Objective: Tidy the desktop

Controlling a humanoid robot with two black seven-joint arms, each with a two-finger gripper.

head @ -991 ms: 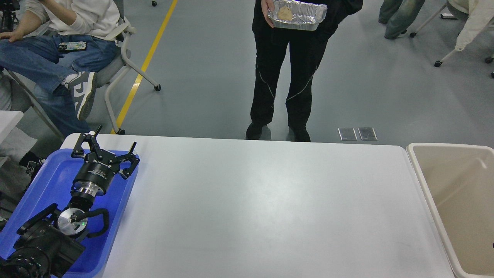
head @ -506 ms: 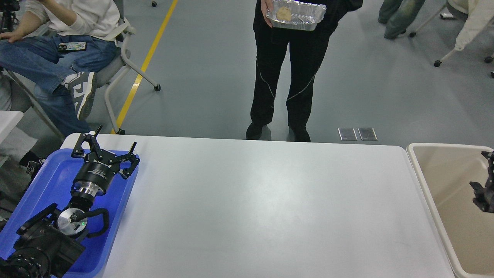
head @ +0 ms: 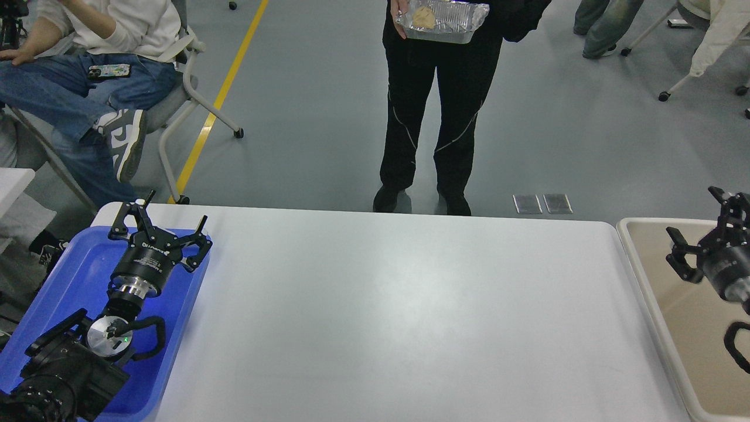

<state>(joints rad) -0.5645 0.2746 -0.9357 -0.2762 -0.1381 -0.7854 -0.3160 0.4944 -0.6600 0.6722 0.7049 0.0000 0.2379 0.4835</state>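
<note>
The desktop (head: pixel 398 316) is a large white tabletop with rounded corners, and nothing lies on its bare surface. My left gripper (head: pixel 167 220) is open and empty, held over the far end of the blue tray (head: pixel 70 275) at the table's left. My right gripper (head: pixel 697 223) is open and empty, held over the far part of the beige bin (head: pixel 679 305) at the table's right.
A person in black (head: pixel 433 117) stands at the table's far edge holding a foil tray (head: pixel 442 20) with food in it. Seated people and chairs (head: pixel 176 88) are at the far left and far right.
My right arm has come into view from the right edge and risen over the bin. The standing person has lifted the foil tray slightly. My left arm has not moved.
</note>
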